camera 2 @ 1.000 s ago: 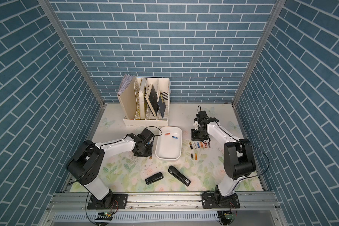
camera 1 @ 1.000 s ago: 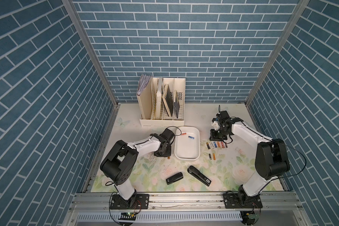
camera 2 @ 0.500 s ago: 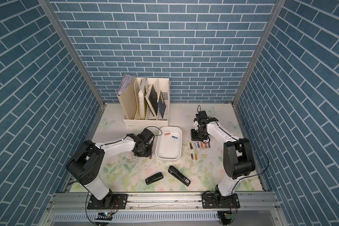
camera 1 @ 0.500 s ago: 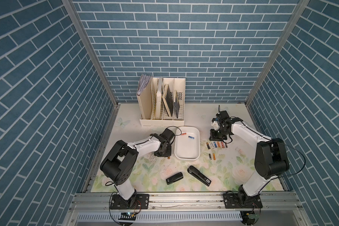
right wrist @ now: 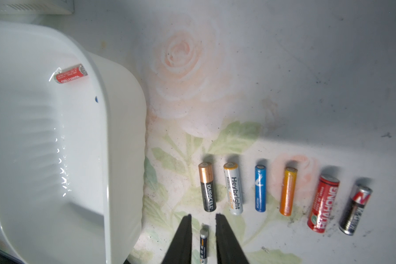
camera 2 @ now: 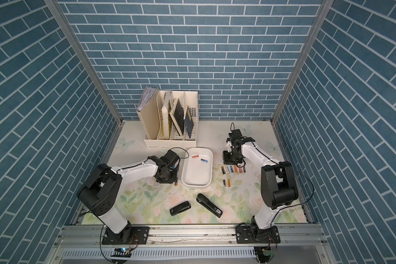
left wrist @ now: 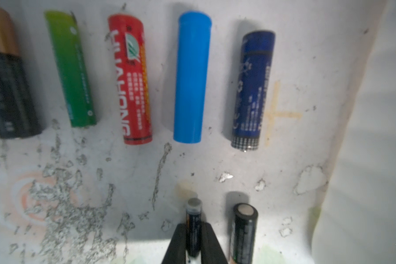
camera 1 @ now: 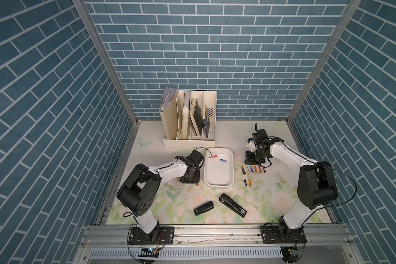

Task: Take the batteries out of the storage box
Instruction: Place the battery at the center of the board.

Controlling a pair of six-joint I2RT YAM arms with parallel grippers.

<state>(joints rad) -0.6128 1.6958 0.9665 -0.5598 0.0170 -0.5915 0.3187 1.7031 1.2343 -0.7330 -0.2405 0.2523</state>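
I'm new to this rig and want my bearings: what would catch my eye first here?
A bright row of batteries lies on the floral mat just right of the white box. Only a red battery and a blue battery lie in the box, at its far end. A cream file holder stands behind it, and two black staplers lie in front.

Black-and-copper battery (right wrist: 208,186): DURACELL. White battery (right wrist: 233,188): Heybright. Red battery (right wrist: 322,203), right wrist view: HUAHONG. Second red battery (left wrist: 129,78), left wrist view: HUAHONG. Remaining print illegible.
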